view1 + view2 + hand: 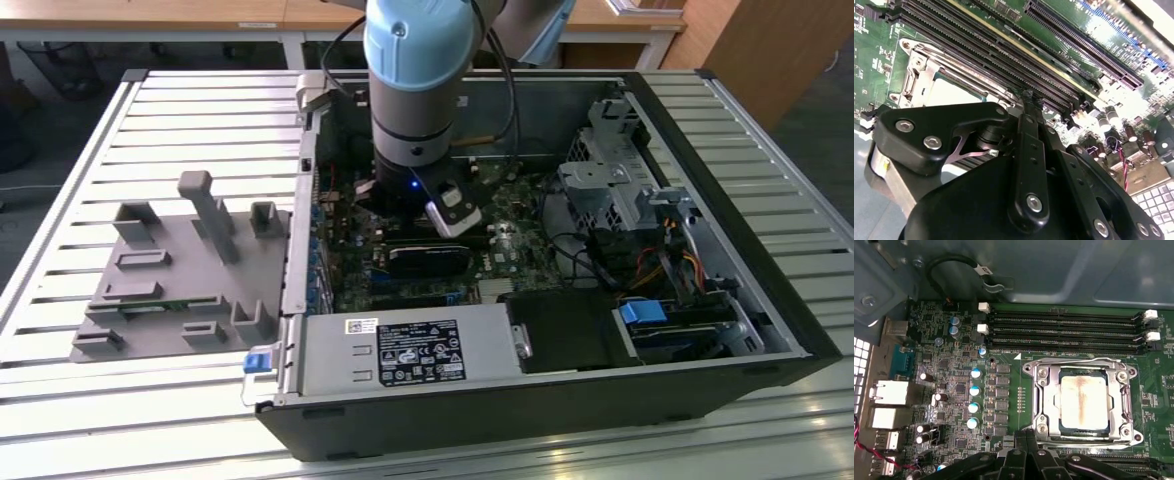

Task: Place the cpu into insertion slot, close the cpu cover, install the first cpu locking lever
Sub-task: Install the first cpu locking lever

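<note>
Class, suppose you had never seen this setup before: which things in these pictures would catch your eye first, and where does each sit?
First, the pale blue robot arm plunging into the open computer case on the slatted table. In the first wrist view, the cpu gleams inside the insertion slot, framed by the silvery cpu cover lying down over it. The black gripper sits just beside that socket, with the long memory slots beyond.

This looks like a lab or workshop. An open computer case (561,300) lies on a slatted metal tabletop (160,390), a robot arm (416,90) reaches in, and wooden desks (160,15) stand behind.
</note>
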Tool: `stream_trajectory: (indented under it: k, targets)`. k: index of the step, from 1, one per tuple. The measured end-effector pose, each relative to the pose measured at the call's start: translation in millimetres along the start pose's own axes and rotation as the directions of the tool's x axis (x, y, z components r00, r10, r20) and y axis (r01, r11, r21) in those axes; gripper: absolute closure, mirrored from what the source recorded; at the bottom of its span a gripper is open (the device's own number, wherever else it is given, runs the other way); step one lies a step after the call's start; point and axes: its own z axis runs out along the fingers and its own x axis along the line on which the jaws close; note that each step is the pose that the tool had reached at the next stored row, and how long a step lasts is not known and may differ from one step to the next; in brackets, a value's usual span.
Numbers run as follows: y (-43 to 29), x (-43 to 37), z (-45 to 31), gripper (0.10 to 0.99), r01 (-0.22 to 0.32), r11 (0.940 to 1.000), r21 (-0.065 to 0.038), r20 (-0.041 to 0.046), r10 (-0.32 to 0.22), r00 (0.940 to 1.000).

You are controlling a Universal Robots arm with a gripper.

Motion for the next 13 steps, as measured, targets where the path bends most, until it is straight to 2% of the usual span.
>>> stream_trajectory:
  k: [13]
  targets:
    - [4.2,1.1,0.9,0.98,0.0,1.0,0.0,-0.0001,0.0,1.0]
